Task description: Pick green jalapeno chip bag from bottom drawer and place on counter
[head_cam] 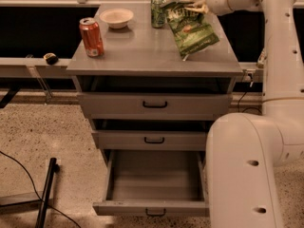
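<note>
The pale two-finger gripper [196, 2] clamps the top of the crinkled bright-green chip bag [192, 32]. The bag slants over the flat grey counter [137, 49].

no legible text, pale logo unreadable on green jalapeno chip bag [194, 33] gripped by claw [196, 2]

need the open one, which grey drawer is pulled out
The lowest grey metal drawer; the two above barely protrude. The gripper holds the crinkled green bag at the grey counter's rear.
</note>
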You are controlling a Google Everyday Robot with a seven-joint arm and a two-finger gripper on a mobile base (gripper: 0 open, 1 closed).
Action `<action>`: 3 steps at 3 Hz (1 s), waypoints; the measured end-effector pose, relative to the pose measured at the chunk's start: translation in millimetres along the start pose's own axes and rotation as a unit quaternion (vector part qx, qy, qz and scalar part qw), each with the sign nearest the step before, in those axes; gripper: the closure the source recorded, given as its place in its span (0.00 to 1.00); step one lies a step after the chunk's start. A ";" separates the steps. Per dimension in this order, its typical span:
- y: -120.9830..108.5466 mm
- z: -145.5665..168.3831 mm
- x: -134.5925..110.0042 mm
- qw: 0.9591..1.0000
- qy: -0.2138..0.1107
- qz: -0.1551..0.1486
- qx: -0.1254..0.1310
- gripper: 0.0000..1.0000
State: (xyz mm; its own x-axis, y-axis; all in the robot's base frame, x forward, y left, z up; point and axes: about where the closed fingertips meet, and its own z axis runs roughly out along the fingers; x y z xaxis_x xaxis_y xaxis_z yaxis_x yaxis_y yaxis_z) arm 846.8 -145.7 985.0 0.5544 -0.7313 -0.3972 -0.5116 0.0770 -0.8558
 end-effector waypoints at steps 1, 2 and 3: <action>-17.1 16.7 18.0 0.998 0.016 0.024 0.051 1.00; -20.5 17.7 18.4 0.998 0.017 0.024 0.058 0.82; -20.4 17.8 18.4 0.998 0.017 0.024 0.058 0.57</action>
State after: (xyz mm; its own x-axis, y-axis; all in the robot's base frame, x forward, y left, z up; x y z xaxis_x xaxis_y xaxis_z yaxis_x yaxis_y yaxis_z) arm 879.1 -148.7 989.2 0.5072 -0.7478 -0.4285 -0.4563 0.1888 -0.8696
